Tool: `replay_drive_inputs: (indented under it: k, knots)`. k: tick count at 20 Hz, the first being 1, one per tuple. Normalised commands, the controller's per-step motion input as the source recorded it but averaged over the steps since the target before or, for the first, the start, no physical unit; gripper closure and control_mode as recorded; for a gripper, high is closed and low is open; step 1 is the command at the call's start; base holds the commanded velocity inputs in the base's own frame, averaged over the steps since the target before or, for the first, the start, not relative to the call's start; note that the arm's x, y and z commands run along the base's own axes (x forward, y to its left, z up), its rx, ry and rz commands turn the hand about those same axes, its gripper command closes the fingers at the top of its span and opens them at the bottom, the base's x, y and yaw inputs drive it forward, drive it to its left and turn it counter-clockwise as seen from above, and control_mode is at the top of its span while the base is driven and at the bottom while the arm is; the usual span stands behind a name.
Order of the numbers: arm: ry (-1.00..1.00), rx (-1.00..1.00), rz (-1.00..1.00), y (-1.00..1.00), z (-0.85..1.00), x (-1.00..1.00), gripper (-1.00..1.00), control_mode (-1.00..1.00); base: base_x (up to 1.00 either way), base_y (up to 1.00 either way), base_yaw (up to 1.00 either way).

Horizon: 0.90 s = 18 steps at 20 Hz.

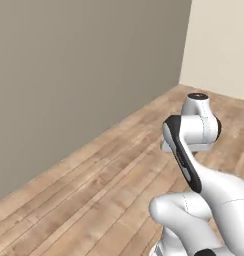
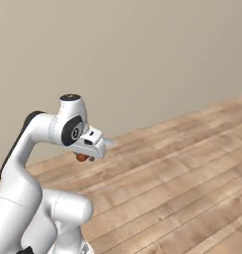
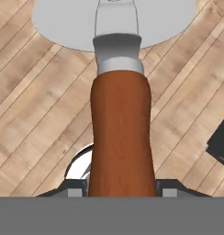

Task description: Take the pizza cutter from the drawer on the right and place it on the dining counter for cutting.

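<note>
The pizza cutter (image 3: 122, 128) is in the grip of the jaws. In the hand view its brown wooden handle runs up the middle of the picture, from between the two finger tips at the bottom edge toward the top. The jaws are partly closed, one finger (image 3: 75, 192) on each side of the handle, and they press against its lower end. Above the wood there is a grey metal collar, and above that the round pale blade, which spreads wide across the top of the view. So the blade points away from the hand and the handle lies straight along the gripper's own line.

Behind the cutter, in that same view, the wooden floor (image 3: 36, 114) shows with its planks running on a slant. A dark shape is at the right edge; I cannot tell what it is.

In the right base view the gripper (image 2: 88, 155) hangs in the air, well above the floor, at the end of the white arm (image 2: 29, 149) that bends up and forward from the lower left. A small brown part of the handle shows under the hand, and a thin grey tip of the blade sticks out to the right of it. Behind is a plain beige wall (image 2: 143, 59).

In the left base view the arm (image 1: 194, 135) rises from the lower right over the same plank floor, with a grey-brown wall (image 1: 69, 75) on the left and a lighter wall in the far corner.
</note>
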Motion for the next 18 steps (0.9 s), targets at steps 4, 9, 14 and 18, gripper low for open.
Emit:
replay_drive_inputs:
  k: [4, 9, 14, 18]
  knots:
    - [0.00, 0.00, 0.00, 0.00, 0.00, 0.00, 1.00, 1.00, -0.15, 0.53, 0.94]
    - [0.00, 0.00, 0.00, 0.00, 0.00, 0.00, 1.00, 1.00, -0.02, 0.20, 0.99]
    - [0.00, 0.00, 0.00, 0.00, 0.00, 0.00, 1.00, 1.00, -0.01, 0.00, 1.00]
    - [0.00, 0.00, 0.00, 0.00, 0.00, 0.00, 1.00, 1.00, 0.00, 0.00, 1.00]
